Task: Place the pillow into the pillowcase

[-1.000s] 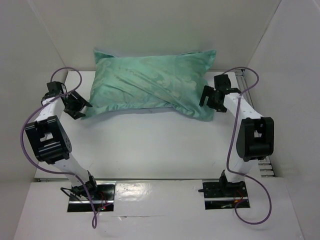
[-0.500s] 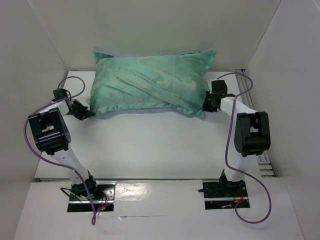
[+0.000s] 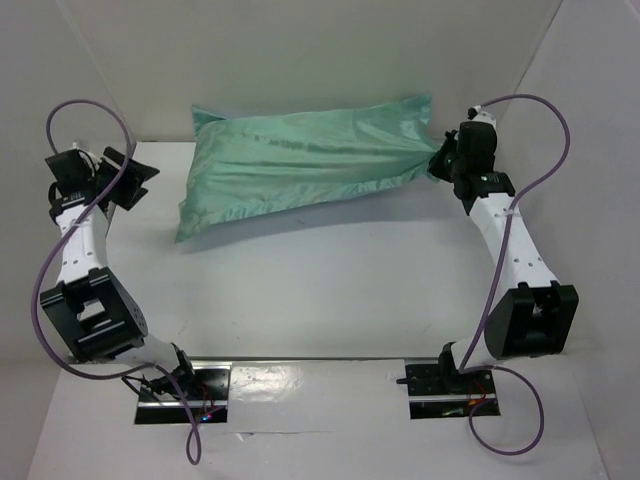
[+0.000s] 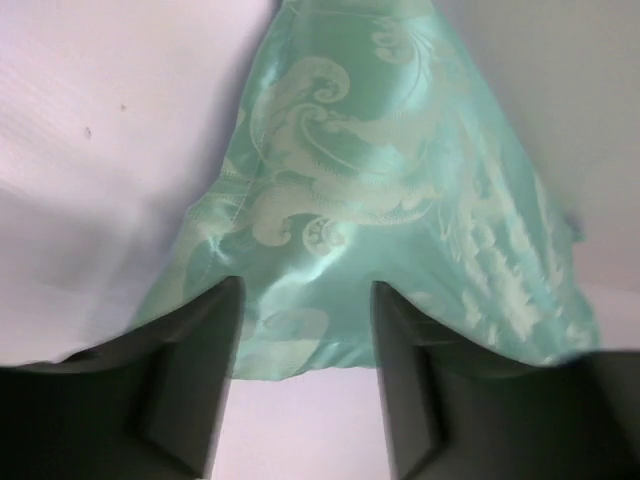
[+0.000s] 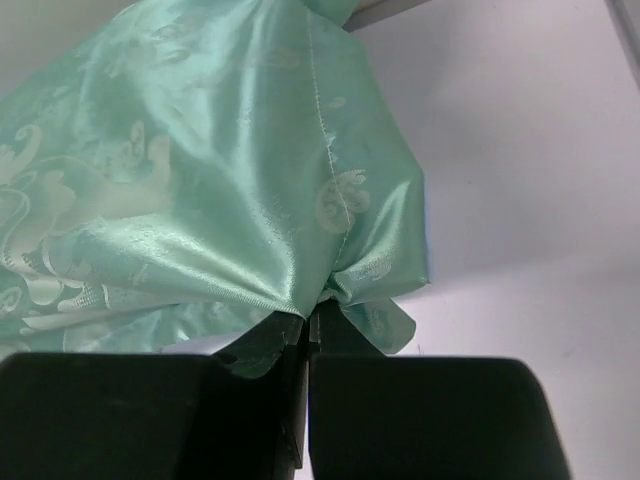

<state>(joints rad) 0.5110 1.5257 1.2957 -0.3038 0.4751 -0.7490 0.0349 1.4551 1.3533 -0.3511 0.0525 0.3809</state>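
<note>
The sea-green swirl-patterned pillowcase (image 3: 300, 165) lies bulging across the back of the table, and the pillow is hidden from view. My right gripper (image 3: 441, 160) is shut on the case's right end, which is bunched into a pinch and raised off the table; the right wrist view shows the shiny cloth (image 5: 200, 200) gathered into the closed right gripper (image 5: 310, 322). At the far left my left gripper (image 3: 136, 183) stands open, a short way off the case's left corner. The left wrist view shows that corner (image 4: 370, 200) just beyond the open left gripper (image 4: 305, 385), nothing between the fingers.
White walls (image 3: 300, 50) close in the table (image 3: 320, 290) at the back and both sides. Purple cables (image 3: 88, 104) (image 3: 535, 100) loop over the left arm and the right arm. Both arm bases sit at the near edge.
The right gripper shut on the case's right end and pulled it up and to the right, stretching the case. The left gripper closed at the left corner, then opened and drew back left.
</note>
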